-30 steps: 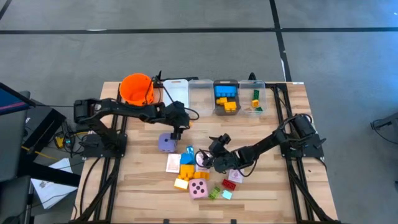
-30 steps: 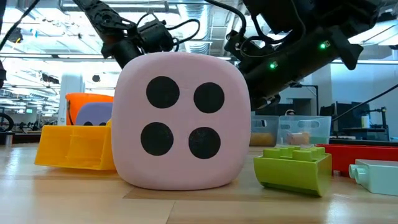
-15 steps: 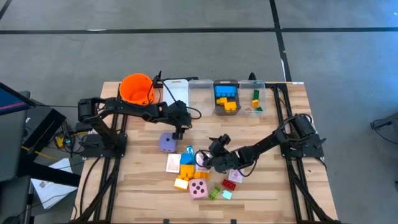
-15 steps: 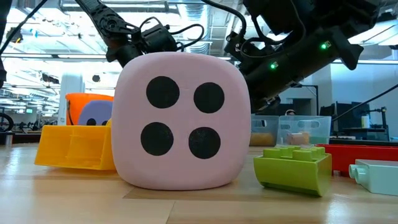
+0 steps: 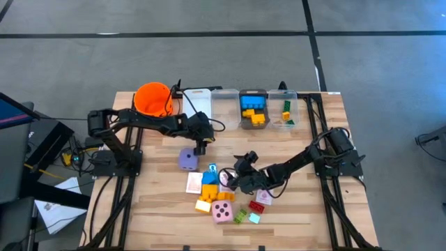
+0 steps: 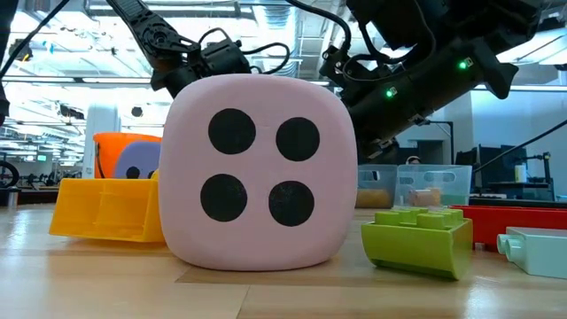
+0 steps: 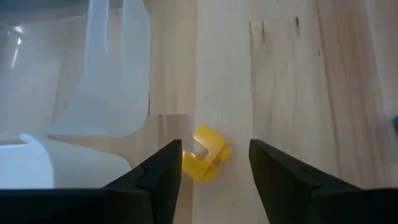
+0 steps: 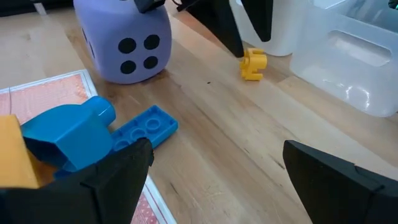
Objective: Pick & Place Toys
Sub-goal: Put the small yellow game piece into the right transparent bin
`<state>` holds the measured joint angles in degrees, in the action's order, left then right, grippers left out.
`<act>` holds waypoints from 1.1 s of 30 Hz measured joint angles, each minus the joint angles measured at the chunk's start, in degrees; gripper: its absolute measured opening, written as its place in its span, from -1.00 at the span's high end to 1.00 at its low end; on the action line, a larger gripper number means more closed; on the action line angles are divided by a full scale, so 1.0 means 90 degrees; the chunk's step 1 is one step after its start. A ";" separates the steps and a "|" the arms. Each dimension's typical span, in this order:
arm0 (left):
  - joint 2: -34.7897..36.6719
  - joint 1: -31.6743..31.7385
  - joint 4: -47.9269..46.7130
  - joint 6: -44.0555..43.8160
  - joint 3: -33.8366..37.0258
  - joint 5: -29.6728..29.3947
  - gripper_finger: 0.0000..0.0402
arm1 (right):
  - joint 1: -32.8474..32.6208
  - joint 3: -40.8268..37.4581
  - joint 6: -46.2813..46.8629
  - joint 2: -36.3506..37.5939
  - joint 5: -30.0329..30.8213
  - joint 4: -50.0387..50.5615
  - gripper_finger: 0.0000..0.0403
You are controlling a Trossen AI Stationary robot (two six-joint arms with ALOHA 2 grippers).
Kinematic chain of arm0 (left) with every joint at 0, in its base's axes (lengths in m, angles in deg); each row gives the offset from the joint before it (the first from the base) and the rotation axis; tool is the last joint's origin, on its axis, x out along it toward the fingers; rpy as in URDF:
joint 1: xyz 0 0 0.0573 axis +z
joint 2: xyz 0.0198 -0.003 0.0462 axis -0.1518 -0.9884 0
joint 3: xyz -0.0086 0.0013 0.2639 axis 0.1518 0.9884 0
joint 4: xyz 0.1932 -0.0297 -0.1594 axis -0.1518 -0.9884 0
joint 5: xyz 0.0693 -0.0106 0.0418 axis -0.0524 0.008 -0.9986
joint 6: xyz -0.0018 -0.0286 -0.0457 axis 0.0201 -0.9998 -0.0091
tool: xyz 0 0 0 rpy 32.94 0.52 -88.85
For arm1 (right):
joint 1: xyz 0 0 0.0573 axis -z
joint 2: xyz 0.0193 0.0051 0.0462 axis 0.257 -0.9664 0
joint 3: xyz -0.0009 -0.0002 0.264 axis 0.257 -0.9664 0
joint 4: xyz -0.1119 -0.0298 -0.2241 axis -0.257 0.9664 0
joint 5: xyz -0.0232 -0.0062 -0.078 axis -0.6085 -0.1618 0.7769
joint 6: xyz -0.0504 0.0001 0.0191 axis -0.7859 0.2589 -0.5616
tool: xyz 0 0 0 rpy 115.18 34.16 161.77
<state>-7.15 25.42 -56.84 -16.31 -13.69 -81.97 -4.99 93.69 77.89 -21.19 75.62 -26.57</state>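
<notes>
Wooden worktop (image 5: 160,199) carries our small yellow plastic piece (image 7: 205,159) near the white bins; left fingers (image 7: 214,167) straddle it open, ready to pinch, while right fingers (image 8: 214,168) wait open.

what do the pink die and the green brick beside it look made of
Pink die: probably soft foam or matte vinyl, going by its rounded corners and dull, glare-free faces. Green brick: likely hard moulded plastic, with crisp studs and a slight sheen.
</notes>
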 joint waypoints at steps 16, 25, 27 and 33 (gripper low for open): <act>-0.0015 0.0000 0.0563 -0.1405 0.0011 0.0087 0.15 | -0.0039 0.0000 0.0296 0.0000 -0.0105 0.0134 -0.78; -0.0087 0.0000 0.0361 -0.1760 0.0001 -0.0039 0.14 | -0.0039 0.0000 0.0313 0.0000 -0.0105 0.0134 -0.78; -0.0151 0.0000 0.0287 -0.1887 0.0000 -0.0146 0.13 | -0.0039 0.0000 0.0314 0.0000 -0.0105 0.0135 -0.78; -0.0325 0.0000 0.0399 -0.2318 -0.0007 -0.0590 0.08 | -0.0039 -0.0002 0.0316 0.0000 -0.0105 0.0143 -0.78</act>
<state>-10.08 25.42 -53.25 -37.17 -13.76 -87.28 -5.34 93.67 80.73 -21.19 74.67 -25.28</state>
